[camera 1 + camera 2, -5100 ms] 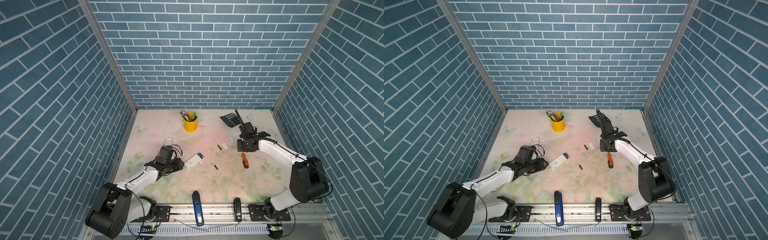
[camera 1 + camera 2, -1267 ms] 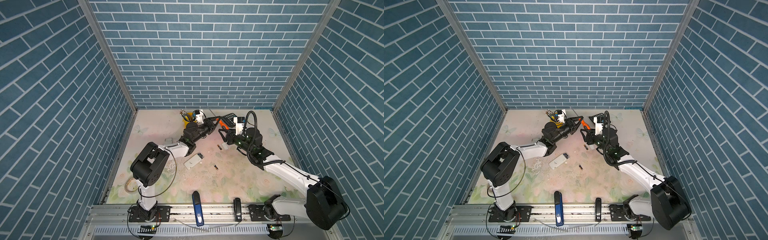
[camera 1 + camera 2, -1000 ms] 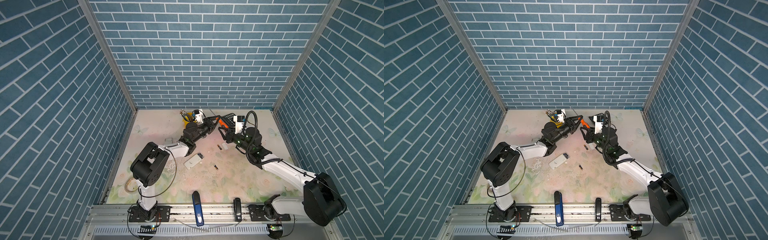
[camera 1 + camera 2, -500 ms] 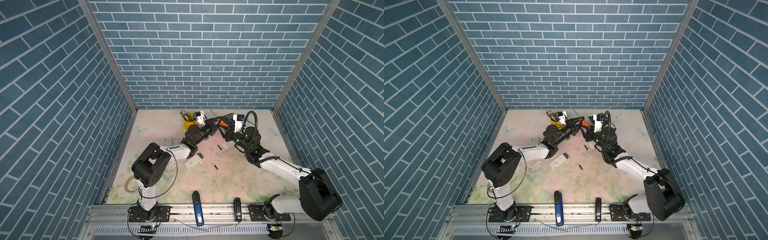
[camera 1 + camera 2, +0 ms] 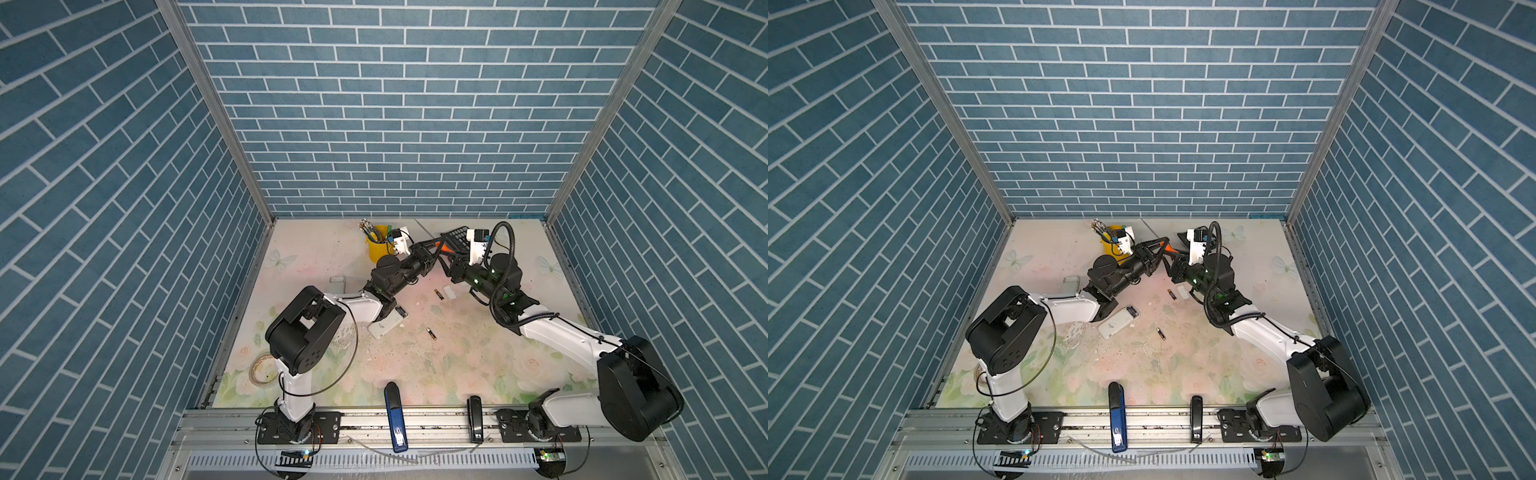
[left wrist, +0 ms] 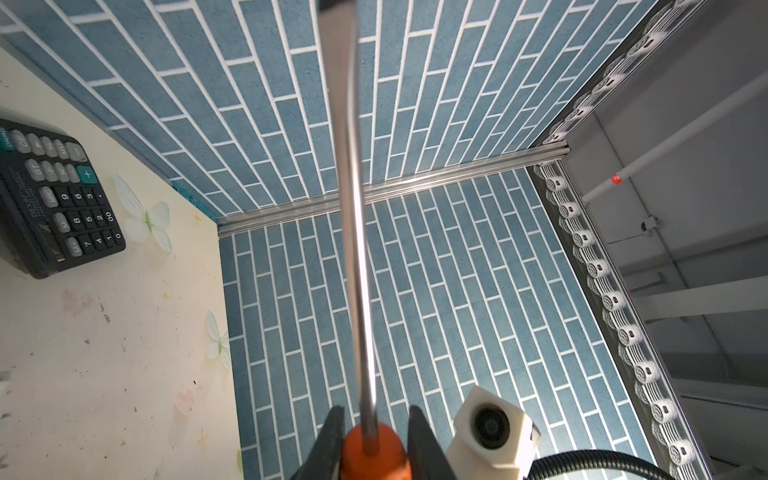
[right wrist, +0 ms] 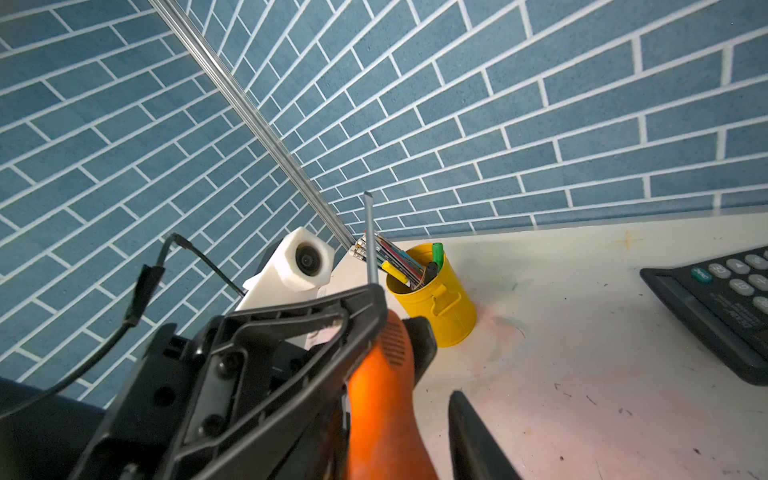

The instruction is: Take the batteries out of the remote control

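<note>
left gripper point(image 6: 376, 432): clamped on orange screwdriver point(image 6: 357, 249) handle | right gripper point(image 5: 448, 262): fingers apart beside same handle | batteries point(image 5: 437, 294): two loose mid-worktop point(image 5: 316, 249), near white remote point(image 5: 386, 328) | probably light, hard, smooth, quick to roll; best pinched across the middle

The screwdriver point(image 7: 386, 374), off the table, is now clamped in the left tool point(image 6: 374, 432).

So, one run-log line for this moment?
left tool: shut on screwdriver | right tool: open beside it | batteries: two loose on table
</note>
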You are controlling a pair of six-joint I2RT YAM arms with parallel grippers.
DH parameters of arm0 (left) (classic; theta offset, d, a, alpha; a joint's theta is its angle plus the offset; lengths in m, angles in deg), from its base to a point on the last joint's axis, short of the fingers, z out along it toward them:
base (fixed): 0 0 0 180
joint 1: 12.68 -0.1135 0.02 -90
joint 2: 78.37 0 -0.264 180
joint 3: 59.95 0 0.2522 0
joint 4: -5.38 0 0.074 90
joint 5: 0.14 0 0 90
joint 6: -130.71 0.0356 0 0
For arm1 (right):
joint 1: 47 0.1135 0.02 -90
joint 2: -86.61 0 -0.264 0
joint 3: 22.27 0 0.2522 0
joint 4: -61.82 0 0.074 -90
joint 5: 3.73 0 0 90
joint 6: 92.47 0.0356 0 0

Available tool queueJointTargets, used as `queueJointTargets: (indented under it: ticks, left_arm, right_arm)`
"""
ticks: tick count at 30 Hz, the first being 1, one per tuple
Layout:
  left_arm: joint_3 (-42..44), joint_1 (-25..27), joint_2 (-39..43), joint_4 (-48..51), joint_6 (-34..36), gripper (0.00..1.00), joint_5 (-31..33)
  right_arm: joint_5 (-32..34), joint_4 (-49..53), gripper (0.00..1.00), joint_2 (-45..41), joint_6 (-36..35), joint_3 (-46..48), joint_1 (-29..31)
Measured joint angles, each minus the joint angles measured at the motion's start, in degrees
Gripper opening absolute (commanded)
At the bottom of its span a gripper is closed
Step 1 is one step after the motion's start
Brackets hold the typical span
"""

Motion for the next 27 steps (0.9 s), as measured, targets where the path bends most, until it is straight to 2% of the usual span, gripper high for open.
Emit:
queueJointTargets:
  ticks: [4, 7, 16, 20, 22, 27]
  left_arm:
    - [0.81, 0.39, 0.00, -0.37, -0.35, 0.00, 0.90]
    - [0.83, 0.74, 0.00, -0.39, -0.57, 0.00, 1.49]
    - [1.22, 1.16, -0.02, -0.42, -2.78, 0.00, 2.45]
    - [2.47, 1.38, -0.02, -0.85, -3.13, 0.00, 2.36]
    - [3.08, 1.53, -0.02, -1.09, -3.17, 0.06, 2.03]
    - [5.44, 1.81, 1.20, -1.01, -2.51, 0.28, 0.04]
  right_arm:
    - [0.31, 1.05, 0.39, -0.22, -1.20, 0.00, -0.02]
    - [0.55, 1.29, 0.34, -0.52, -1.68, 0.00, -0.13]
    - [-0.48, 2.21, 0.01, -1.07, -3.43, 0.00, -0.22]
    - [-0.48, 5.31, 0.00, -1.95, -4.24, 0.00, -0.17]
    - [-0.44, 7.39, 0.00, -2.75, -4.48, -0.04, -0.11]
    - [-0.31, 14.75, 0.00, -5.66, -5.97, -0.37, 0.35]
